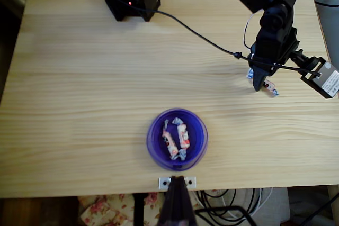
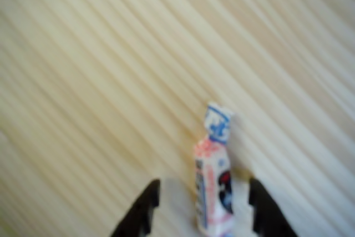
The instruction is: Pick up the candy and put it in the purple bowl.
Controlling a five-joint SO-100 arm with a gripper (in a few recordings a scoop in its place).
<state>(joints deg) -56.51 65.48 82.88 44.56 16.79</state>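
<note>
Hand (image 2: 202, 206) is standing open at a moderate width, holding nothing. In the wrist view its two dark fingertips (image 2: 145, 203) are straddling the candy (image 2: 213, 187), which is lying flat on the pale wooden surface (image 1: 79, 78). The candy is sitting off-centre in the gap, closer to the fingertip on the picture's right; whether it is touching that fingertip cannot be told through the blur.

Key relation: the candy's long axis is running straight away from the hand, along the fingers and across the closing direction, with the blue twisted end pointing out ahead. A closing stroke would therefore be pressing on the two long sides, which looks like a workable grip. Judgement: the offset may be nudging the candy sideways before both fingertips are bearing on it.

In the overhead view the hand (image 1: 259, 83) is pointing down at the surface near the picture's right edge, with the candy (image 1: 270, 86) peeking out on either side of it. The purple bowl (image 1: 177, 135) is sitting well apart, toward the lower centre, and is already holding two like candies (image 1: 176, 137). Grasp step is not yet done.
</note>
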